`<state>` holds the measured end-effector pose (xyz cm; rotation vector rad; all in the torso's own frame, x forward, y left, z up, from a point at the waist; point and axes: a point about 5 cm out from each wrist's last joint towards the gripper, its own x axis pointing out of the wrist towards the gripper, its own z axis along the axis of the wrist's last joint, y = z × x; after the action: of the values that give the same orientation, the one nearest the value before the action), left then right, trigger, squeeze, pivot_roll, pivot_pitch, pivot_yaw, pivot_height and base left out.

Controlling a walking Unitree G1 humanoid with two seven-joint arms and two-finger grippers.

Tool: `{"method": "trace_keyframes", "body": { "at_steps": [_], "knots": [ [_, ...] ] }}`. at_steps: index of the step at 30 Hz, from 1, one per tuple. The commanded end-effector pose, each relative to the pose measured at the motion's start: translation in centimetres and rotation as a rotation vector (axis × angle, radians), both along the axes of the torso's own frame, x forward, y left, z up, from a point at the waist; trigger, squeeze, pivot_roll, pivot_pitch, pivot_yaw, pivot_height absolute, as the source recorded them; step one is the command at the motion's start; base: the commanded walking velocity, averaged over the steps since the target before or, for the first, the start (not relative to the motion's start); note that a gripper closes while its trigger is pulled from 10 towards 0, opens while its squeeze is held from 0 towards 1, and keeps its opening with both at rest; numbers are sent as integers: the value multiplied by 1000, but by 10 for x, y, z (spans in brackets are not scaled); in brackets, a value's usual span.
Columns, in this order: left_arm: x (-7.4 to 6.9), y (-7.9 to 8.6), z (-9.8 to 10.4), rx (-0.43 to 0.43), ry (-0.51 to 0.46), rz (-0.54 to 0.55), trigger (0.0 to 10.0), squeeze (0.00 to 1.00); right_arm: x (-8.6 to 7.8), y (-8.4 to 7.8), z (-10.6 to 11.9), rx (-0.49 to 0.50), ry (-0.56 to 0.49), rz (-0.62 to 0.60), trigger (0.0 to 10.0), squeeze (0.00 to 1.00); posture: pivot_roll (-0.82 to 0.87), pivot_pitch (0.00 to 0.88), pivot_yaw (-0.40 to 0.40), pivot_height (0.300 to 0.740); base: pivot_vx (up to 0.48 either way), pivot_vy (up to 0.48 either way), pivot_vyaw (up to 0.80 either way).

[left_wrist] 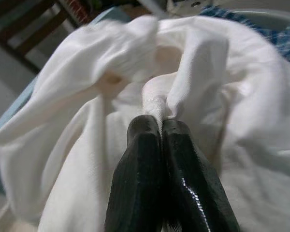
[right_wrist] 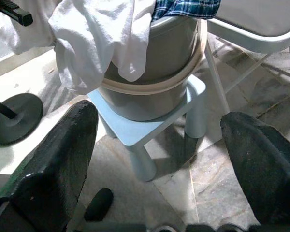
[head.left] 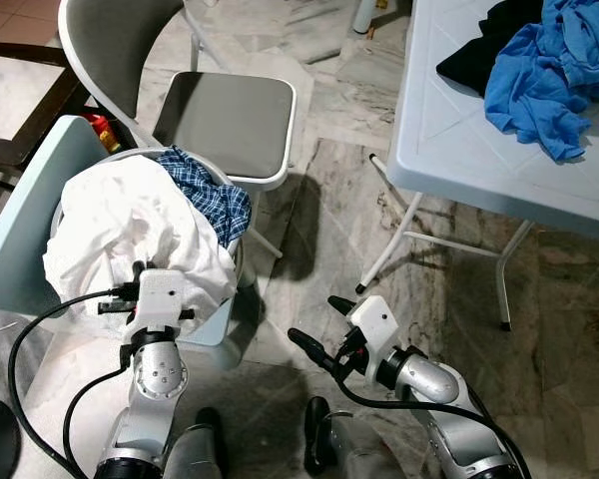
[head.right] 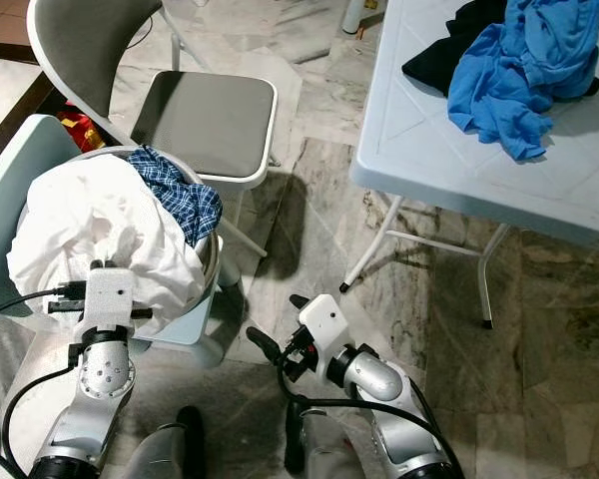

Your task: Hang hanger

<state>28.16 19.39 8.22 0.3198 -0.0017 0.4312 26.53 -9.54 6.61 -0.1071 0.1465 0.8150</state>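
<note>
A white garment [head.left: 130, 230] is heaped in a grey bucket [right_wrist: 169, 63], with a blue plaid shirt [head.left: 210, 190] tucked behind it. My left gripper [left_wrist: 162, 123] is pushed into the heap and shut on a bunched fold of the white cloth. My right gripper [head.left: 317, 321] hovers over the marble floor to the right of the bucket. It is open, its two fingers [right_wrist: 63, 154] spread wide with nothing between them. I see no hanger in any view.
The bucket stands on a light blue stool [right_wrist: 135, 130] in front of a grey chair [head.left: 230, 120]. A white folding table [head.left: 459, 140] at the right carries blue clothes [head.left: 549, 70] and a black garment [head.left: 484, 45]. A black round stand base [right_wrist: 14, 116] lies left of the stool.
</note>
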Motion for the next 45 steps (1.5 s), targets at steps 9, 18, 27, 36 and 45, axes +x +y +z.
{"method": "trace_keyframes", "body": {
  "at_steps": [9, 18, 27, 36, 45],
  "knots": [
    [-7, 2, -1, 59, 0, -25, 0, 0, -4, -6, -9, -27, 27, -4, 10000, 0, -104, 323, -114, 740, 0, 0, 0],
    [-9, -3, 2, 37, -27, -34, 10000, 1000, -4, -8, -9, -36, 26, -1, 10000, 0, -109, 322, -116, 740, 0, 0, 0],
    [-31, -7, -1, 89, -32, -96, 10000, 1000, -5, -8, -9, -36, 26, -7, 10000, 0, -108, 318, -109, 740, 0, 0, 0],
    [-20, -12, 3, 32, -30, -87, 10000, 1000, -3, -4, -9, -28, 24, -10, 10000, 0, -103, 315, -97, 740, 0, 0, 0],
    [-10, -2, 3, 12, -3, -70, 2431, 471, -6, -1, -12, -16, 28, -23, 10000, 0, -102, 320, -77, 740, 0, 0, 0]
  ]
}}
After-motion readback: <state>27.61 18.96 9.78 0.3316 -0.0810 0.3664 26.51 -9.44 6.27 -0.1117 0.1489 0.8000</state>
